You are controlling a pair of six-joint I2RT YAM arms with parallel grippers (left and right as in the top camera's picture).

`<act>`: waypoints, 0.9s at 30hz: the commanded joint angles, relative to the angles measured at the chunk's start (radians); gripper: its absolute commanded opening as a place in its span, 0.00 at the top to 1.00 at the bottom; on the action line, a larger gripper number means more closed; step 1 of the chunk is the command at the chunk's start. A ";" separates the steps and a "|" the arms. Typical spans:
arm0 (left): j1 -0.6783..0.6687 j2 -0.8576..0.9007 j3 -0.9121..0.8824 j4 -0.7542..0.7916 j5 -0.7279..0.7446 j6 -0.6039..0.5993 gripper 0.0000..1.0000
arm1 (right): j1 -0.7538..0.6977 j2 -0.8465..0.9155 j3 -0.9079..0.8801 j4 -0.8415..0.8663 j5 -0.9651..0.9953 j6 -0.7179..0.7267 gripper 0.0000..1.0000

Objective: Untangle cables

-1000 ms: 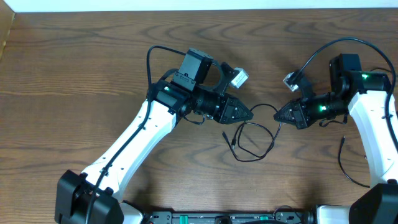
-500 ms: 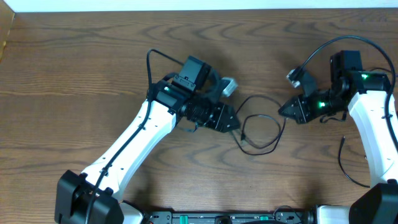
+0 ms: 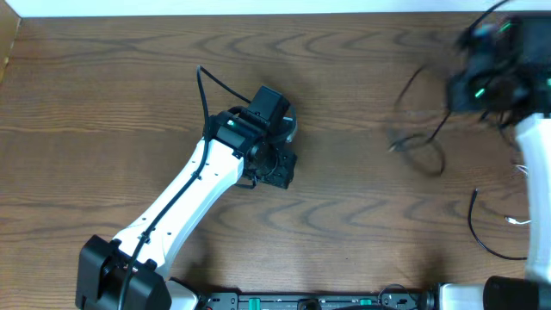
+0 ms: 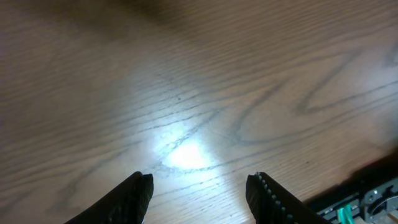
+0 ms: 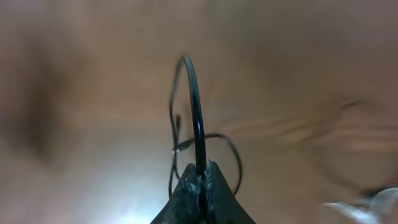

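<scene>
A thin black cable (image 3: 424, 148) hangs in blurred loops over the right part of the table. My right gripper (image 3: 472, 86), motion-blurred at the top right, is shut on it. In the right wrist view the jaws (image 5: 200, 177) pinch the cable (image 5: 198, 118), which arcs up and loops below. My left gripper (image 3: 280, 170) is at the table's middle, well left of the cable. In the left wrist view its jaws (image 4: 200, 178) are open and empty over bare wood.
Another thin black cord (image 3: 475, 226) lies at the right edge by the right arm's base. The table's far edge (image 3: 258, 12) runs along the top. The left arm's thick black cable (image 3: 207, 86) arcs above its wrist.
The left gripper let go of the cable and drew back left. The right gripper swung up and to the right, dragging the black cable with it.
</scene>
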 commanded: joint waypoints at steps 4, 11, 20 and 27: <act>0.003 -0.013 -0.003 -0.003 -0.030 -0.018 0.46 | -0.079 -0.016 0.327 0.004 0.350 0.116 0.99; 0.003 -0.013 -0.003 -0.003 -0.030 -0.040 0.46 | -0.208 -0.008 0.376 -0.018 0.383 0.138 0.99; 0.003 -0.013 -0.003 -0.004 -0.030 -0.040 0.46 | -0.346 0.064 0.312 0.002 0.378 0.207 0.99; 0.003 -0.013 -0.003 -0.003 -0.029 -0.048 0.46 | -0.417 0.146 0.312 -0.001 0.339 0.245 0.99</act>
